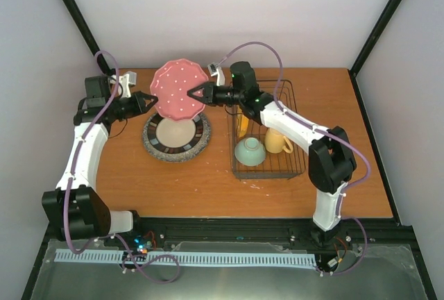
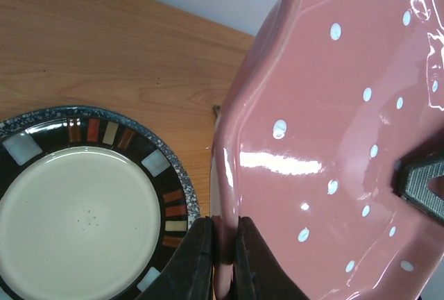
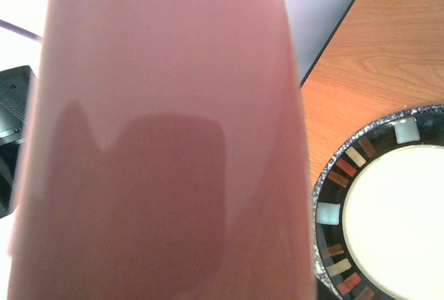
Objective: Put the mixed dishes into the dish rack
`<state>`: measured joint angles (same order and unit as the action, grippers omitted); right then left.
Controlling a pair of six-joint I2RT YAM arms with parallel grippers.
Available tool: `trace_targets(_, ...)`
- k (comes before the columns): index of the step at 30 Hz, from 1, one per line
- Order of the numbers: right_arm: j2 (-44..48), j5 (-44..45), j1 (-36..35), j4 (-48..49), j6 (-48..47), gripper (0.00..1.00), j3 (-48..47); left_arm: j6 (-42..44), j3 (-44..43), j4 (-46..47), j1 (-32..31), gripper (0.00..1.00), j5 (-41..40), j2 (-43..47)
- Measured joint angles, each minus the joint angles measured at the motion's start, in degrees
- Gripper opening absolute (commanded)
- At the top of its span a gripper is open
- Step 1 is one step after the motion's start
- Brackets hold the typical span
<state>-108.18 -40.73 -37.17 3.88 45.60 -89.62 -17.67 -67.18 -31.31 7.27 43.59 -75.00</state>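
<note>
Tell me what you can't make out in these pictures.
Right wrist view: the pink dotted plate fills most of the frame, hiding whether the right pincer is shut.
Top view: a yellow-orange thing in the dish rack is too small to identify.
All views: the dark-rimmed plate shows only in part.
</note>
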Motion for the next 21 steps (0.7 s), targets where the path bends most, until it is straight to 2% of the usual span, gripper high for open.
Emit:
trace_targets(3, 1.0, 1.0, -0.2, -1.5, -1.0, 0.03, 0.0, 0.1, 0.0, 0.2, -0.1, 0.17, 0.5, 0.1)
trace_targets(8, 3.0, 1.7, -0.5, -3.8, -1.9, 0.03, 1.0, -0.2, 0.0, 2.1, -0.7, 0.53, 3.0, 0.2)
trace_targets(10, 3.5, 1.7, -1.0, -4.9, -2.1, 0.03, 1.8, -0.1, 0.0, 2.6, -0.9, 0.94, 3.4, 0.2)
trace_targets(11, 3.6, 1.8, -1.2, -5.5, -2.2, 0.03, 2.1, 0.2, -0.1, 2.8, -0.9, 0.99, 3.3, 0.2)
trace_targets(16, 3.7, 3.7, -1.8, -8.7, -3.1, 0.03, 2.8, 0.2, -0.1, 2.8, -1.0, 1.00, -0.5, 0.5)
trace_targets(21, 5.3, 7.2, -1.2, -12.1, -4.3, 0.03, 3.0, 0.2, -0.1, 3.2, -1.0, 1.00, -9.6, 4.9)
